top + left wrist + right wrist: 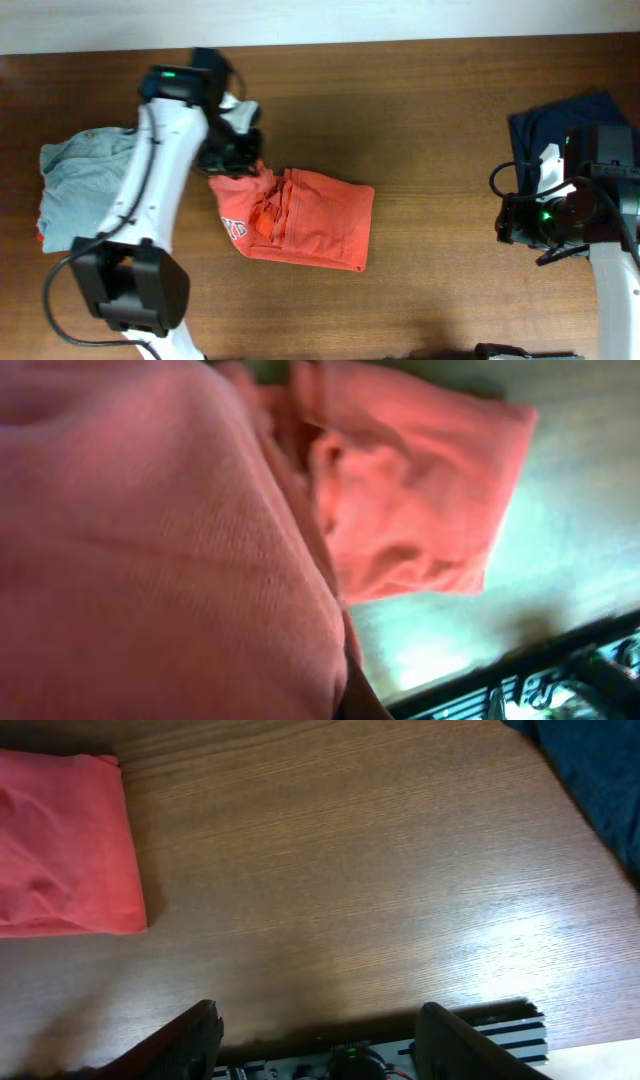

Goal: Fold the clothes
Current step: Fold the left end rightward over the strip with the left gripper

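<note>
An orange-red T-shirt (305, 220) with white lettering lies folded into a rough rectangle mid-table. My left gripper (243, 163) is at its upper left corner, shut on a pinch of the cloth, which is lifted there. In the left wrist view the orange-red T-shirt (150, 550) fills most of the frame and hides the fingers. My right gripper (318, 1020) hangs open over bare wood at the right, holding nothing, with the shirt's right edge (60, 845) far off to its left.
A light grey T-shirt (85, 180) lies folded at the left edge under the left arm, with an orange scrap (42, 240) peeking from beneath it. A navy T-shirt (560, 120) lies at the far right behind the right arm.
</note>
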